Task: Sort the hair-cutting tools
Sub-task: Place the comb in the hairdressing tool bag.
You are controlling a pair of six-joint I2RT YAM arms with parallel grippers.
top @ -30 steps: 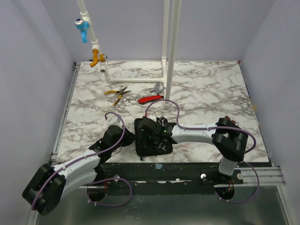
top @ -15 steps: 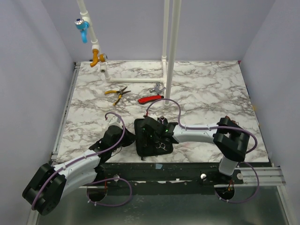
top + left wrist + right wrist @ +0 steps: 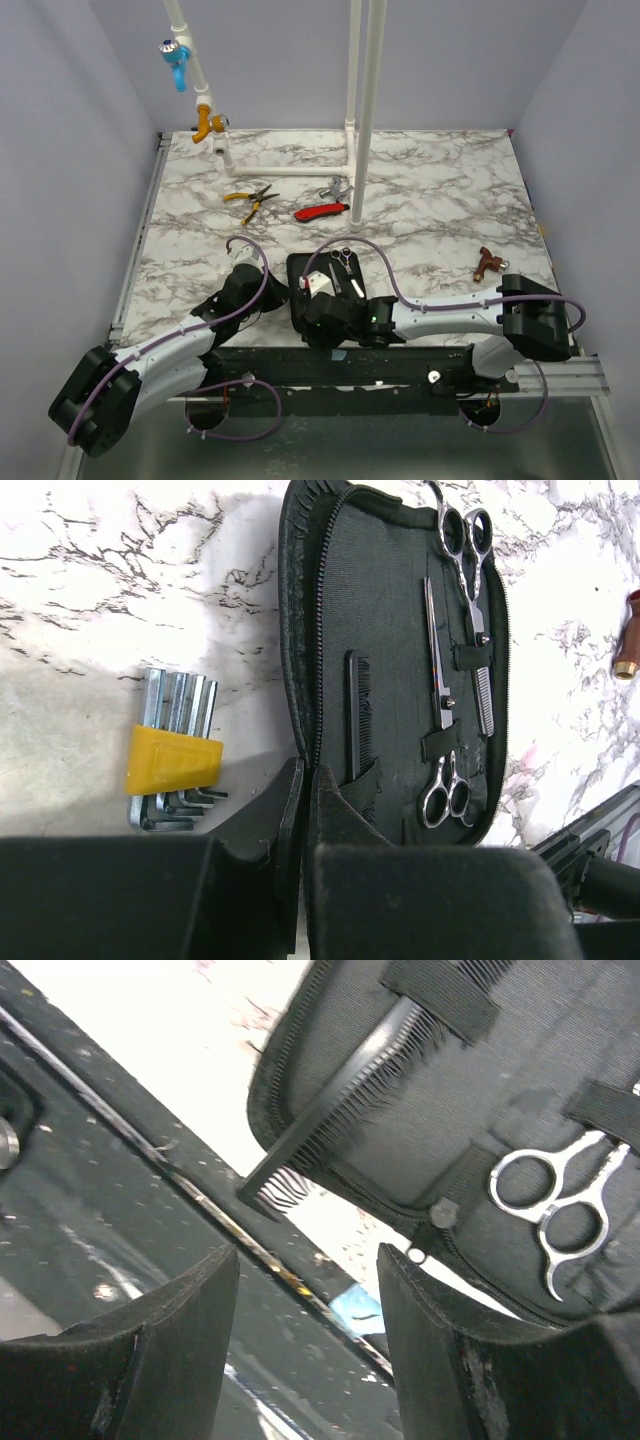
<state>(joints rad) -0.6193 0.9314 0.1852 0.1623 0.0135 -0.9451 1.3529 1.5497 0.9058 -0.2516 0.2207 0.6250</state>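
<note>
The marble table (image 3: 450, 200) fills the scene, with white pipes (image 3: 362, 100) rising at its far side. The right arm (image 3: 450, 300) is the largest thing on it. It is stretched low from its base at the right along the near edge, elbow down, and in the top view its wrist covers the near part of the black case (image 3: 299, 272). The left arm (image 3: 170, 350) reaches up from the lower left to the case's left rim.

The open case lies flat near the table's front edge, midway between the arms. The long black comb (image 3: 362, 715) sits in its left half. From the right wrist, the comb's near end juts past the case rim toward the dark front rail. The silver scissors (image 3: 470, 580) lie strapped in the right half, rings at the far end, and a second pair (image 3: 441, 670) lies beside them with its rings at the near end.

Yellow-handled pliers (image 3: 250, 197) and a red-handled tool (image 3: 322, 211) lie well behind the case. A brown-handled object (image 3: 487, 262) lies to the case's right, and a yellow-sleeved hex key set (image 3: 175, 755) lies just left of the case.

The right gripper (image 3: 308, 1257) hovers over the case's near rim with its fingers apart and nothing between them. The left gripper (image 3: 305, 815) is pinched closed on the case's near left rim.
</note>
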